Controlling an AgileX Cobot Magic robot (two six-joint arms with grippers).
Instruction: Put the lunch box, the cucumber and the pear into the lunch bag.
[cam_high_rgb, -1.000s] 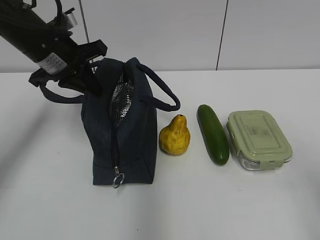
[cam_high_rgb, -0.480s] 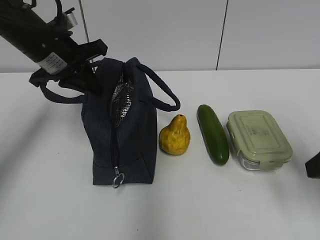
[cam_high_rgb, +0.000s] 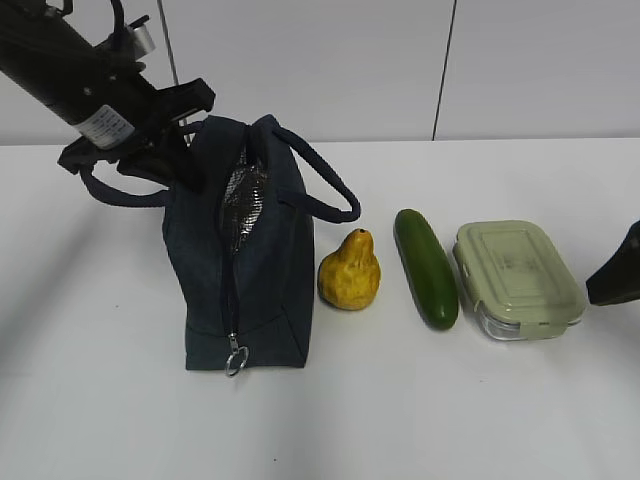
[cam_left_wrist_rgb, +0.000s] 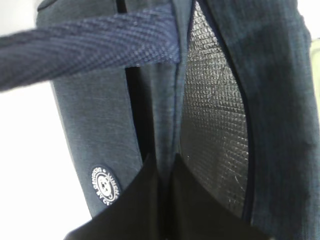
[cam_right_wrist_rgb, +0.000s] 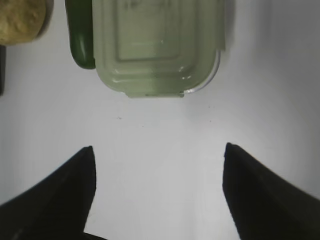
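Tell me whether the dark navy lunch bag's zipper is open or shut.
Open. The dark navy fabric lunch bag gapes along its top, showing the silver foil lining; the metal ring pull hangs at the near end.

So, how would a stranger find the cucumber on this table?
Start at the tall navy bag standing on the white table. Right of it three things lie in a row; the cucumber is the middle one. It alone is dark green and long, between pear and box.

Exterior slants down frontally; wrist views look close at lunch bag (cam_left_wrist_rgb: 100, 125), lunch box (cam_right_wrist_rgb: 157, 45).
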